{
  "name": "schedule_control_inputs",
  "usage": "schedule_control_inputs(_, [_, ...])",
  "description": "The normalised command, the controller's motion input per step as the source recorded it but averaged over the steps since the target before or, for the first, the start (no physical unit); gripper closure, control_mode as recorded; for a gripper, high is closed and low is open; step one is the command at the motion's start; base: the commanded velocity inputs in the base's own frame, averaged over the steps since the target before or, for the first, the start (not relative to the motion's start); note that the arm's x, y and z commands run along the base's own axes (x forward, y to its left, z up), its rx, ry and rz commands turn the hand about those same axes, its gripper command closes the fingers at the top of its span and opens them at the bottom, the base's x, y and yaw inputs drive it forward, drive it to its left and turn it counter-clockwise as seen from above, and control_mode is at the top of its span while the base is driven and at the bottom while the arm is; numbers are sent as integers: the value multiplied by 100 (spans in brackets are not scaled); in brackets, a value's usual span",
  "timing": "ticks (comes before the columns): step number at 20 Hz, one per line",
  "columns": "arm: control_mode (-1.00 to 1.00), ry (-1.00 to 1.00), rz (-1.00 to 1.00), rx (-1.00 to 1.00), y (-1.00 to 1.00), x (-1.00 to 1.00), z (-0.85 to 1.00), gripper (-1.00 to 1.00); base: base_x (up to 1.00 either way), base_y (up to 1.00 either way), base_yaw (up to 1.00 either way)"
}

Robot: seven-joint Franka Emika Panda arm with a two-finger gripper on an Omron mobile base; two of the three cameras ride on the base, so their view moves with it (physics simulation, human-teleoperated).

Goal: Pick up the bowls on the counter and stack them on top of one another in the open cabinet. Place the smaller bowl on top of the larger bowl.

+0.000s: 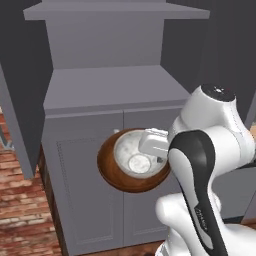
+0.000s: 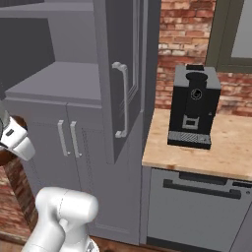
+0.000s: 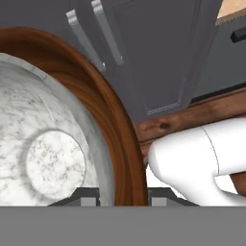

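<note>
The wide brown wooden bowl (image 1: 111, 172) hangs in the air in front of the grey cabinet's lower doors (image 1: 85, 190), below the shelf recess (image 1: 110, 87). The small white bowl (image 1: 131, 150), faintly marbled, sits nested inside it. My gripper (image 3: 124, 198) is shut on the right rim of the brown bowl (image 3: 120, 125), and the white bowl (image 3: 48, 144) lies just inside that rim. In the left base view the hand (image 1: 152, 142) reaches over the bowl's right edge. A sliver of the brown bowl (image 2: 4, 157) shows at the left edge of the right base view.
The cabinet's upper doors stand open: one (image 1: 20, 100) on the left, one (image 2: 123, 74) on the right. Right of the cabinet, a black coffee machine (image 2: 194, 106) stands on a tan counter (image 2: 216, 152) above a grey dishwasher front (image 2: 197, 202). Brick wall lies behind.
</note>
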Motion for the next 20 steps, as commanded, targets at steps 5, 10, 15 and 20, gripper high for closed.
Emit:
schedule_control_inputs(5, [-100,-9,-15,2,0,1,61,100,0,0,0])
schedule_control_inputs(10, [-100,-5,-10,4,-16,4,49,100,0,0,0])
schedule_control_inputs(15, [-100,-2,-1,12,-38,19,30,100,0,0,0])
schedule_control_inputs(20, [-100,-5,-3,14,-23,30,24,100,0,0,0])
